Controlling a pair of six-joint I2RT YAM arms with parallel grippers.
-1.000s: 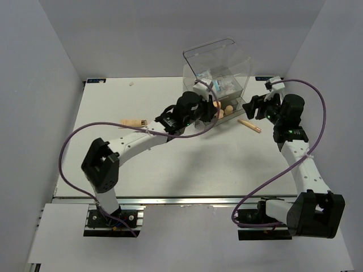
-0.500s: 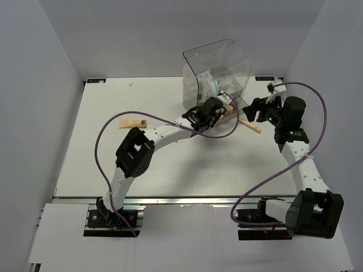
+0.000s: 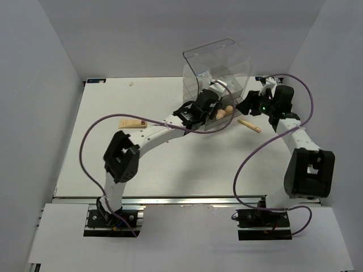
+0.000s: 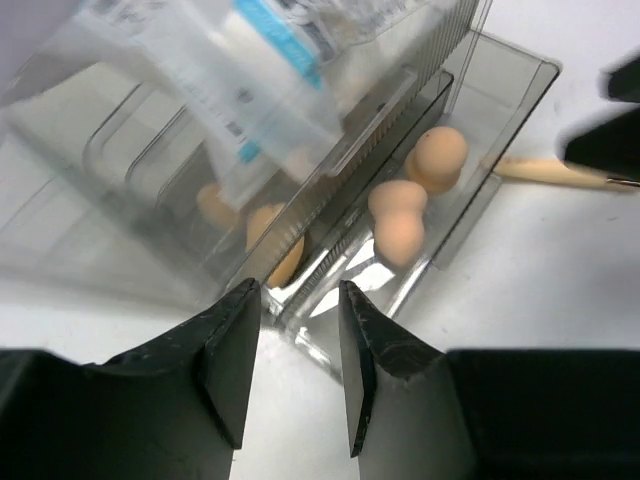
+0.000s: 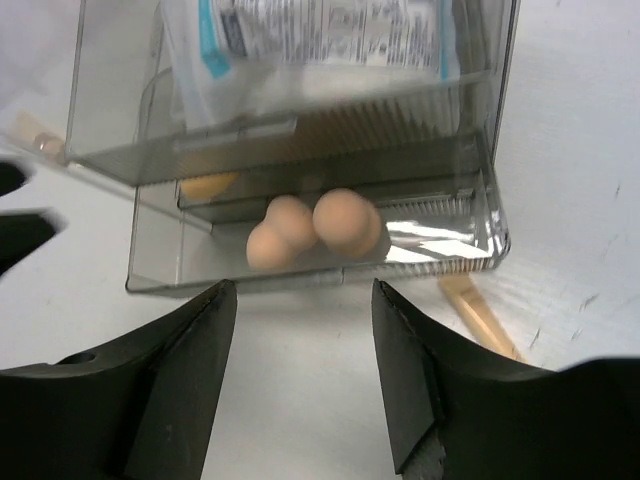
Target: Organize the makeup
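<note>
The clear drawer box (image 3: 218, 68) stands at the back with its lower drawer (image 5: 300, 270) pulled out. Two peach sponges (image 5: 290, 230) lie in the drawer's front, and two more (image 4: 275, 240) sit further in. The clear packet (image 4: 270, 80) with white-blue contents lies in the upper part. My left gripper (image 4: 298, 290) is open at the drawer's left front corner, holding nothing. My right gripper (image 5: 300, 290) is open and empty just in front of the drawer. The peach stick (image 3: 249, 125) lies on the table right of the drawer. The beige tube (image 3: 133, 123) lies far left.
White walls close in the table (image 3: 170, 164) on the left, back and right. My two grippers (image 3: 214, 102) (image 3: 248, 106) are close together at the drawer. Purple cables loop over both arms.
My right gripper has moved in towards the drawer front and its arm has folded up. My left arm has shifted its elbow, and its gripper stays at the drawer.
</note>
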